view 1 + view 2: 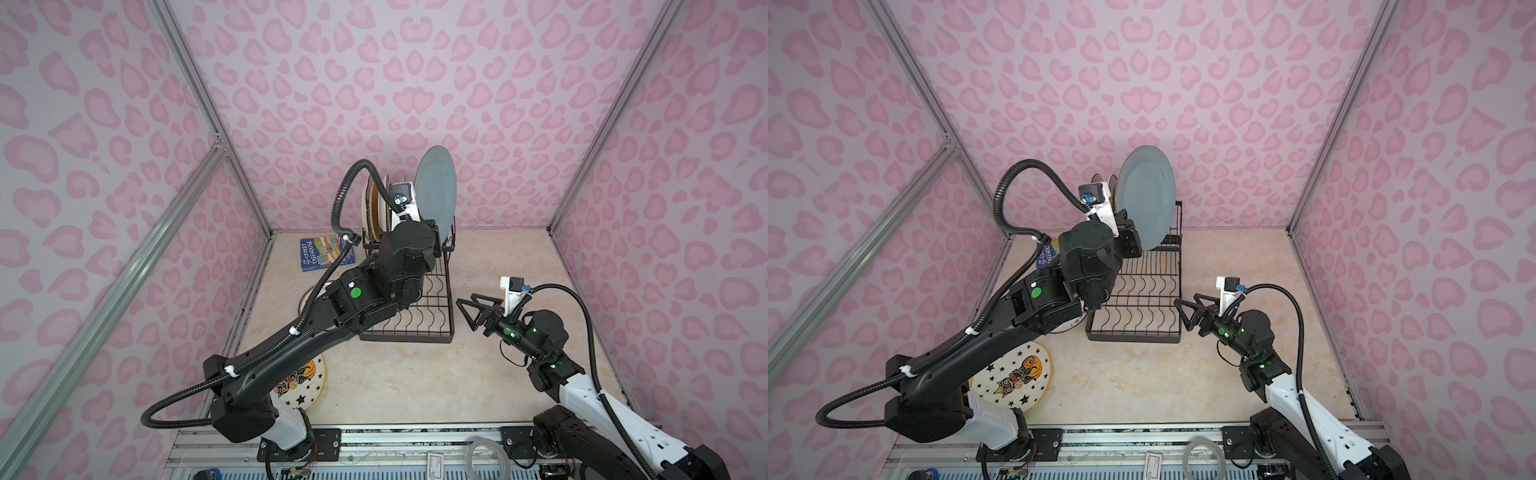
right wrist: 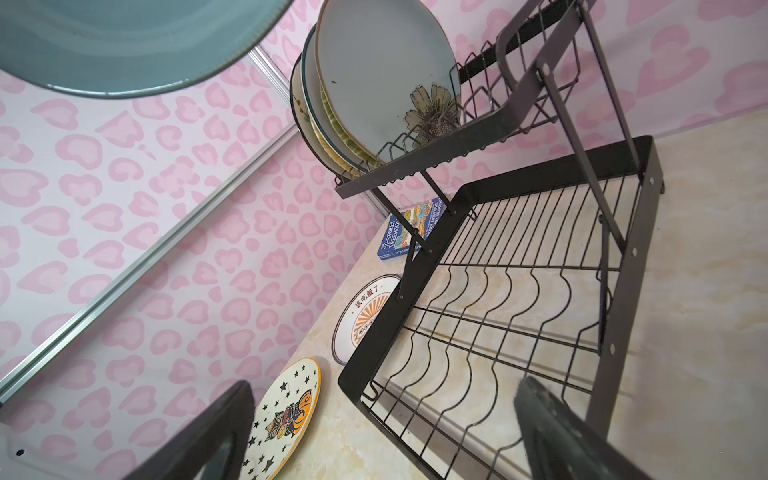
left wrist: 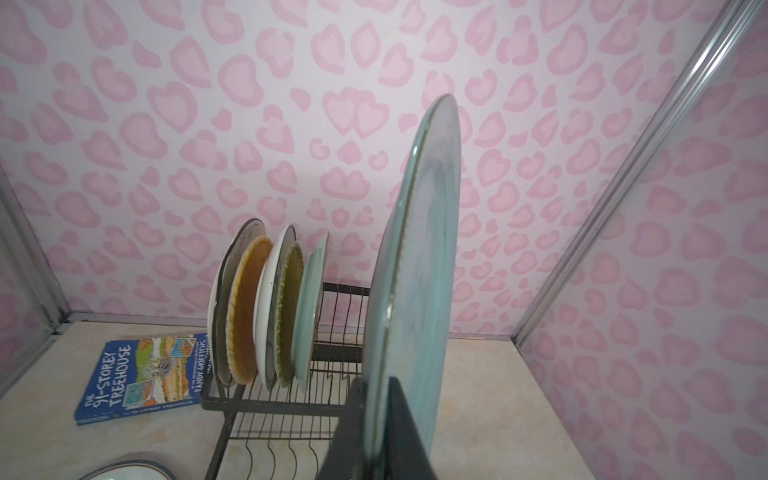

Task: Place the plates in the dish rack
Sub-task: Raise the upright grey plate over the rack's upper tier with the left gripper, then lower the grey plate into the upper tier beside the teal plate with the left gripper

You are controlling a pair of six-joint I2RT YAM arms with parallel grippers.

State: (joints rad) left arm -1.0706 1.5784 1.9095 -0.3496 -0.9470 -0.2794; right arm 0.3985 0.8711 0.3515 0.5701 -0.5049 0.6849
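Plate [image 3: 419, 270], glossy grey-blue disc, black wire rack [image 2: 519, 178]

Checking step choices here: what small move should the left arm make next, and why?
Probably lower the grey-blue plate down into a free slot in the upper basket of the dish rack: the left gripper pinches its lower edge, it stands upright, and open slots show beside the teal plate.

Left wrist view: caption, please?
The left gripper holds a grey-blue plate upright near five plates standing in the dish rack.
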